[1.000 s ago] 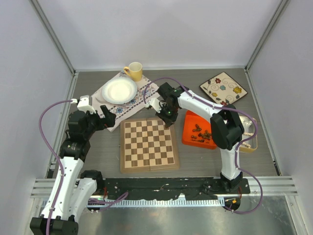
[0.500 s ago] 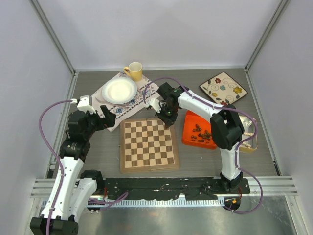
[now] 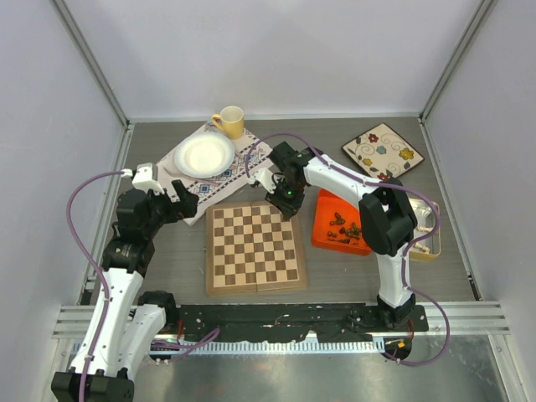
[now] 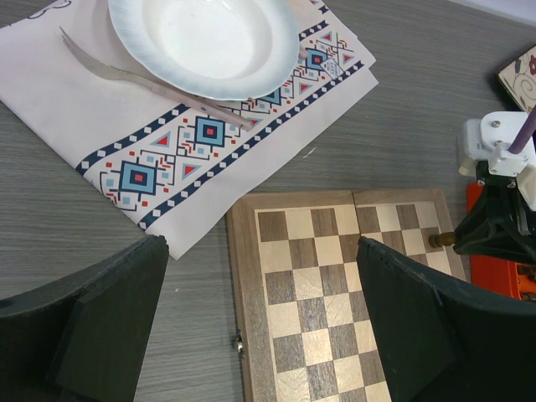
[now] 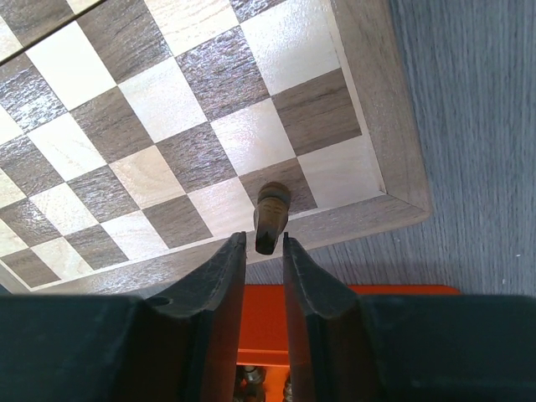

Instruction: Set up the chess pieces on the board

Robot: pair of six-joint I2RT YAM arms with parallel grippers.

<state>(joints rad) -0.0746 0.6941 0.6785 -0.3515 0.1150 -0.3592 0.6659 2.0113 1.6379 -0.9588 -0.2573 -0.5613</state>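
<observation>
Ok, right end effector (image 5: 261, 239) jaws stand narrowly apart, slim gaps either side of the dark-brown turned wooden chess piece (image 5: 272, 205) upright between them on the edge row of the checkered wooden board (image 5: 377, 126), so likely a back-rank placement; left end effector (image 4: 261, 251) wide, empty.

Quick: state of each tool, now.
Left tool: wide open, empty.
Right tool: slightly open, tips either side of a dark chess piece standing on the board, seemingly not gripping.
</observation>
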